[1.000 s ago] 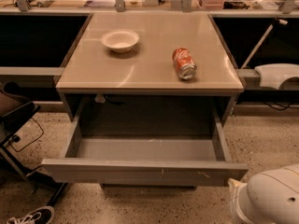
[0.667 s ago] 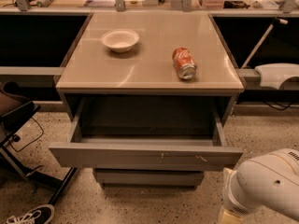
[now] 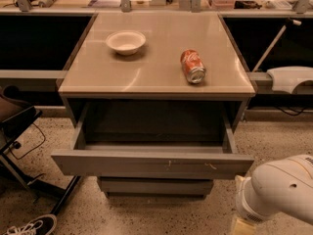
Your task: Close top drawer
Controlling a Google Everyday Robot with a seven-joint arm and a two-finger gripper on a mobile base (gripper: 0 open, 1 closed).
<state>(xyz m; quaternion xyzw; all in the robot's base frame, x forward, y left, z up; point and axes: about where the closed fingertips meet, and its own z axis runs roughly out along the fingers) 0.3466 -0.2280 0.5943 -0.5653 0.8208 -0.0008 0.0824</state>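
The top drawer (image 3: 122,164) is a wide shallow grey drawer that stands pulled out from under the tan tabletop (image 3: 146,77). Its flat front has small white scuffs right of centre, and the plain grey inside looks empty. A narrower grey drawer front (image 3: 155,186) sits below it, further in. My gripper is partly out of view. A white rounded segment of my arm (image 3: 279,195) shows at the bottom right, just right of and below the drawer's right front corner, and I cannot tell if it touches the drawer.
A white bowl (image 3: 125,41) and a red soda can (image 3: 192,66) lying on its side rest on the tabletop. A dark chair and its base (image 3: 19,126) stand at the left, with a shoe (image 3: 29,226) on the speckled floor. A white object (image 3: 291,77) is at the right.
The top drawer has slid part of the way in, so its front sits closer to the cabinet. My white arm has moved further into view at the bottom right.
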